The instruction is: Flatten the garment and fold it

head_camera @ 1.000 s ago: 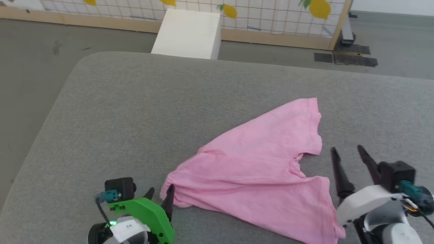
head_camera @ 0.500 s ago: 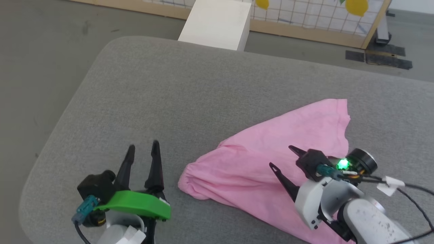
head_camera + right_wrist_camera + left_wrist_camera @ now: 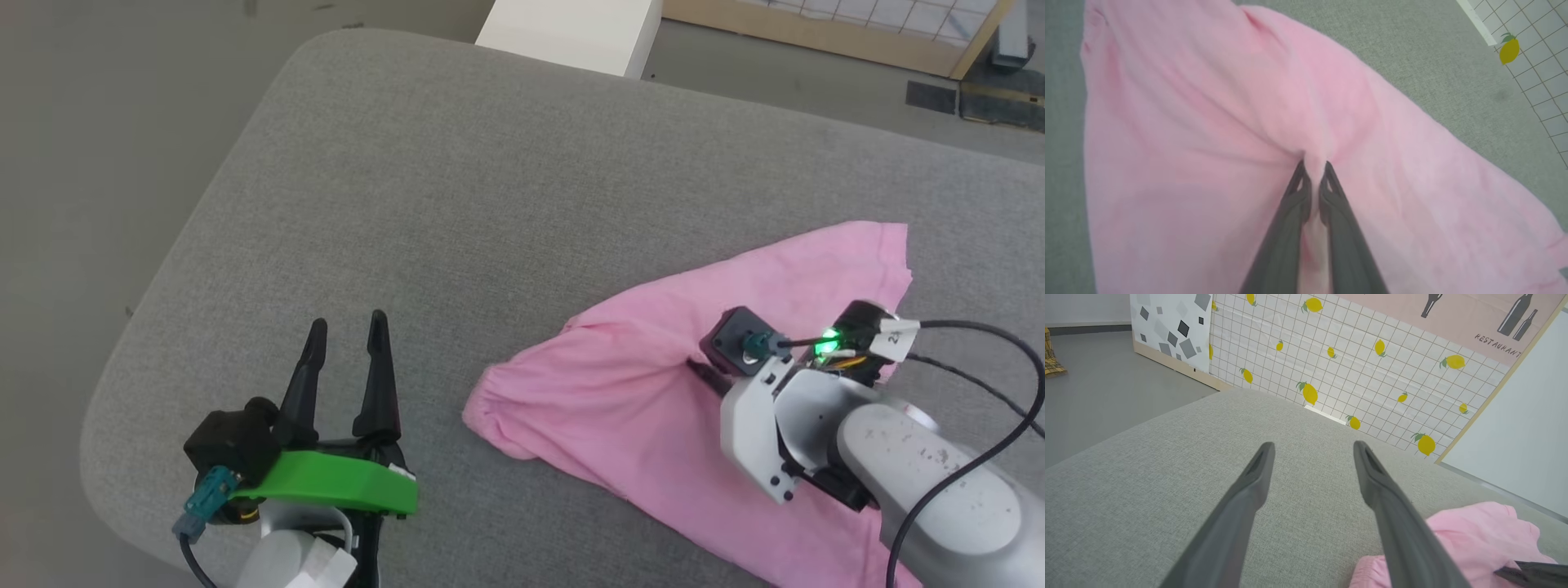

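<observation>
The garment (image 3: pixel 620 400), a light pink pair of shorts, lies spread and wrinkled on the right half of the grey padded surface (image 3: pixel 457 188), its gathered waistband end pointing left. My right gripper (image 3: pixel 695 371) reaches down onto the middle of it. In the right wrist view, the right gripper (image 3: pixel 1314 165) is shut on a raised pinch of the garment (image 3: pixel 1208 122). My left gripper (image 3: pixel 347 322) stands open over bare padding, left of the waistband and apart from it. In the left wrist view, the left gripper (image 3: pixel 1312 447) holds nothing and the garment (image 3: pixel 1474 526) lies at the lower right.
A white box (image 3: pixel 571 33) stands on the floor past the surface's far edge. The rounded left edge of the padding drops to grey floor (image 3: pixel 98 163). A lemon-patterned panel (image 3: pixel 1355 363) stands behind. A black cable (image 3: pixel 980 335) trails from the right wrist.
My left gripper rose and drew back to the left. My right gripper moved onto the garment's middle and closed on a pinch of cloth. The head camera shifted.
</observation>
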### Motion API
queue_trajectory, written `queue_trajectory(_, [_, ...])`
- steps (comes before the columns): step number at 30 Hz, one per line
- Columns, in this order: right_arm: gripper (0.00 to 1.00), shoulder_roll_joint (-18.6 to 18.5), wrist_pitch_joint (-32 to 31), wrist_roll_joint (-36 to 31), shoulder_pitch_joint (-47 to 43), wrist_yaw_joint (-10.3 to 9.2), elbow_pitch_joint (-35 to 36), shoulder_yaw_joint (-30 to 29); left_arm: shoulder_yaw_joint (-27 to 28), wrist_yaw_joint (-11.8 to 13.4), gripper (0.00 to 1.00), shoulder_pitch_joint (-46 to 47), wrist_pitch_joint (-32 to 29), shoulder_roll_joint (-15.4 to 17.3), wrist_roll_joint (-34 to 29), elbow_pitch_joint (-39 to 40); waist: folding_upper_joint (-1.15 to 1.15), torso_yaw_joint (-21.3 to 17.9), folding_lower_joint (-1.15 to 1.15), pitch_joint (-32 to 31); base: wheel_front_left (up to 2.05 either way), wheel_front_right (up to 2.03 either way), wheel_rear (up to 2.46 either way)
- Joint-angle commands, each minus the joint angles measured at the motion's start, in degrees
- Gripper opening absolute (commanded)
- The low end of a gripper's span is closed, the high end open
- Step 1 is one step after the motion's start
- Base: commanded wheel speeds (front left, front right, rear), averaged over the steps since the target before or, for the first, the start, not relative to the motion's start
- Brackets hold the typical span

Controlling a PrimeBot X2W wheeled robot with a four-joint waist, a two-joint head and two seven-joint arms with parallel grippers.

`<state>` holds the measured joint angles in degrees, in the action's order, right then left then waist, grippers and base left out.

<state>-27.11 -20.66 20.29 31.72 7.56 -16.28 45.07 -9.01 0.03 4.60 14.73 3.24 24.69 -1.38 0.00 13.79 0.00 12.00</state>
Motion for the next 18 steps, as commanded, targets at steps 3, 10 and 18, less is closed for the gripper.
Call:
queue_trajectory(3, [0.0, -0.44, 0.78, 1.15, 2.33, -0.08, -0.88, -1.18, -0.68, -0.09, 1.0, 1.2, 0.26, -0.33, 1.32, -0.16, 0.0, 0.62, 0.0, 0.93, 0.0, 0.0, 0.0])
queue_trajectory(10, [0.0, 0.68, 1.34, -0.32, 8.44, -0.08, -5.36, -9.38, -2.27, 0.46, 1.0, 2.72, 0.27, -0.35, 2.17, -0.09, 0.0, 1.6, 0.0, 2.64, 0.0, 0.0, 0.0])
queue_trajectory(18, [0.01, 3.34, 3.6, -6.97, 15.98, -0.08, -17.68, -17.64, -4.42, 0.95, 1.0, 4.47, 0.27, -0.35, 3.07, -0.3, 0.0, 3.59, 0.0, 4.83, 0.0, 0.0, 0.0])
